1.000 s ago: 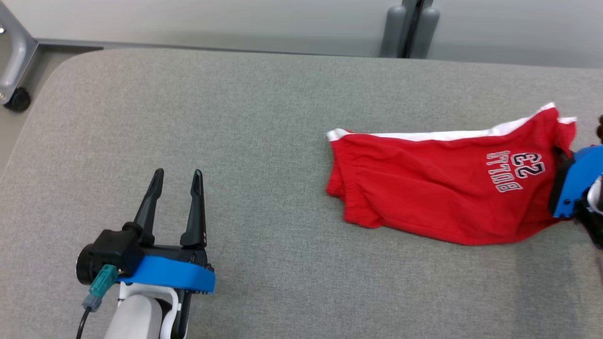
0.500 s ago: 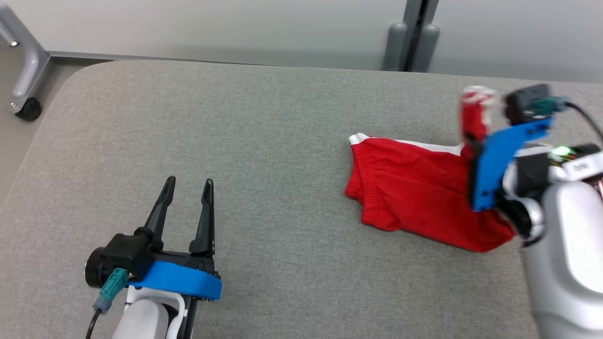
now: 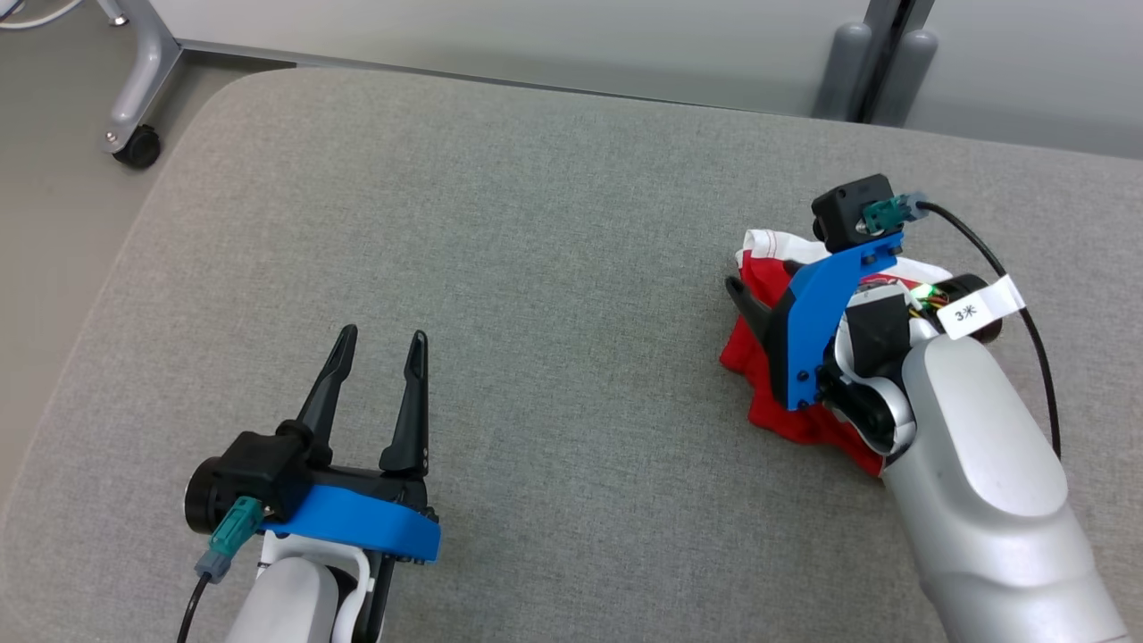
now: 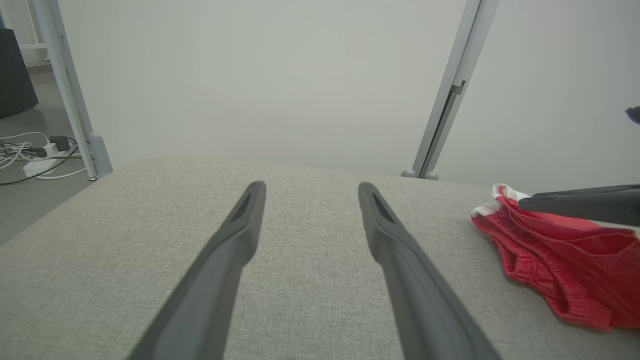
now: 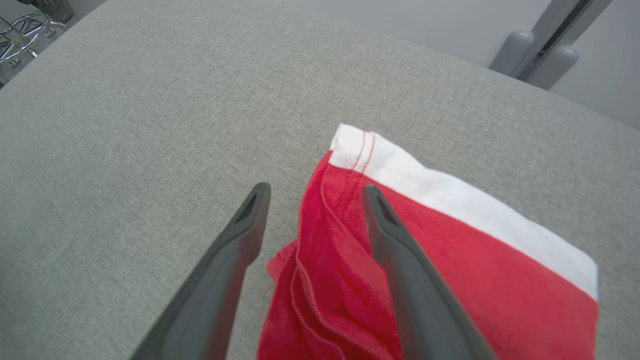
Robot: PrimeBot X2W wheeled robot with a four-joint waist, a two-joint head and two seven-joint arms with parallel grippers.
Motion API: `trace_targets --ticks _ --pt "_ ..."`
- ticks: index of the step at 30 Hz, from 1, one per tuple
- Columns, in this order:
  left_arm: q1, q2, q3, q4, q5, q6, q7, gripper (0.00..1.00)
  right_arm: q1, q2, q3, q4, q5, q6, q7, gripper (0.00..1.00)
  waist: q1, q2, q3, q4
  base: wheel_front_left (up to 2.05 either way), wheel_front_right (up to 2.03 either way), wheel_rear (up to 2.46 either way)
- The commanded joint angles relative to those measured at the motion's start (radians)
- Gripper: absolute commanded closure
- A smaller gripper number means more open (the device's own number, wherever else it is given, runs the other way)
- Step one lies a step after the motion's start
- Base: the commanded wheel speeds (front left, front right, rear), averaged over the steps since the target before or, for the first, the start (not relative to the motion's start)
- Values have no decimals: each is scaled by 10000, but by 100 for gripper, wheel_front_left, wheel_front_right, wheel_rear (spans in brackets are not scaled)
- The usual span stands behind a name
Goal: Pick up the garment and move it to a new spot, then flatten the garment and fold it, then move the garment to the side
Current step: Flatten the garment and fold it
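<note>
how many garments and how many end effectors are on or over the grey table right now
garments: 1, the red shorts with white trim
end effectors: 2, the left end effector and the right end effector, both open
total: 3 on or over the table

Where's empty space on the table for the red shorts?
The grey fabric table is bare in the wide middle stretch between the open black left gripper and the bunched red shorts with white trim, and along the far edge by the wall. It is crowded on the right, where the open right gripper hangs over the shorts.
</note>
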Motion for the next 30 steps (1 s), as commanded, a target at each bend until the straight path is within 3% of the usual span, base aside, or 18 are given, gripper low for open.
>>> trace_targets --ticks 1,5,10,18,21,30 --pt "-110 16 8 35 -32 -72 -46 0 -132 15 -1 -35 166 2 -260 0 0 0 -33 6 0 0 0" --pt "133 39 181 88 8 -72 -46 0 123 -147 -119 -585 813 2 -1119 0 0 0 -306 -161 0 0 0" --pt "406 58 388 55 51 -73 -46 0 1138 -827 -512 -1831 923 2 -2084 0 0 0 -723 -627 0 0 0" --pt "543 107 431 -68 110 -73 -46 0 3216 -1326 -1764 -2535 513 2 -2347 0 0 0 -859 -1224 0 0 0" --pt "402 137 346 -131 109 -73 -46 0 3478 -1239 -1817 -2204 300 2 -2636 100 0 0 -687 -1254 0 0 0" --pt "159 201 206 -108 44 -73 -46 0 2830 -715 -705 -635 -93 2 -3434 100 0 0 -269 -1044 0 0 0"
